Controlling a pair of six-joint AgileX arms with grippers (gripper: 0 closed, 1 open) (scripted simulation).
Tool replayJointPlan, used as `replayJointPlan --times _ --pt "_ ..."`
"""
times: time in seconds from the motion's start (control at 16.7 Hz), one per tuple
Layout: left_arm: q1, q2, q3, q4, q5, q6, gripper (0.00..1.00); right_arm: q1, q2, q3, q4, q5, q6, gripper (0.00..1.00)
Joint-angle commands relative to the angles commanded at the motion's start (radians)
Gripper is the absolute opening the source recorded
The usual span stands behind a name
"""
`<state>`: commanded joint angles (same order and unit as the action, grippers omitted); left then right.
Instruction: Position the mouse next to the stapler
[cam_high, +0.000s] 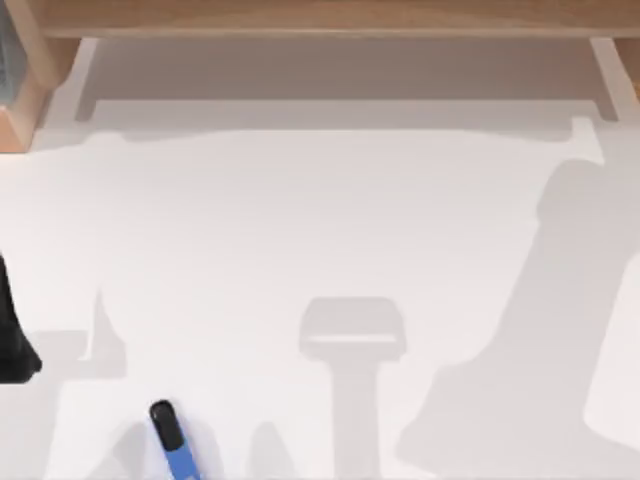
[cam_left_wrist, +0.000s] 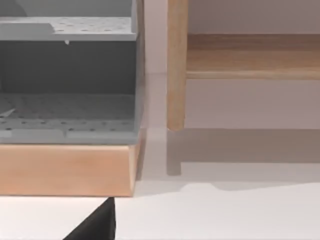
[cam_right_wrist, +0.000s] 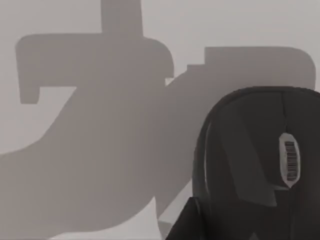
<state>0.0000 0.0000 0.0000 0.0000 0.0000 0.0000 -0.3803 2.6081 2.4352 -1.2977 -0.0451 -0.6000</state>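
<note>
**Mouse close under right wrist camera; stapler partly cut off at near edge**

You have several items cut off. In the top view the stapler runs off the near edge of the table: a black rounded end and a blue body show, the rest is lost. A black part of the left arm enters at the table's left edge, its outline incomplete. A dark wedge sits at the bottom of the left wrist view; what it is cannot be told.

The mouse is dark grey to black, domed, with a pale ridged scroll wheel. Its right side is cut off.

The mouse lies close beneath the right wrist camera, above the white table. Whether either gripper is wide, narrow or holding the mouse, you cannot tell.

A wooden shelf holding grey trays stands ahead of the left wrist.
</note>
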Motion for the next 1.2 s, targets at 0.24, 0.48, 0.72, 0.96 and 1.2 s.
replayJointPlan --times 0.24,0.48,0.72,0.96,1.2 --pt "0.0 0.0 0.0 0.0 0.0 0.0 1.0 0.0 -0.124 -0.028 -0.035 0.023 0.072 0.0" --pt "0.0 0.0 0.0 0.0 0.0 0.0 1.0 0.059 -0.286 -0.101 -0.066 0.053 0.223 0.0" --pt "0.0 0.0 0.0 0.0 0.0 0.0 1.0 0.185 -0.431 -0.217 -0.086 0.08 0.431 0.0" --pt "0.0 0.0 0.0 0.0 0.0 0.0 1.0 0.378 -0.528 -0.354 -0.073 0.103 0.676 0.0" --pt "0.0 0.0 0.0 0.0 0.0 0.0 1.0 0.622 -0.575 -0.496 -0.019 0.12 0.937 0.0"
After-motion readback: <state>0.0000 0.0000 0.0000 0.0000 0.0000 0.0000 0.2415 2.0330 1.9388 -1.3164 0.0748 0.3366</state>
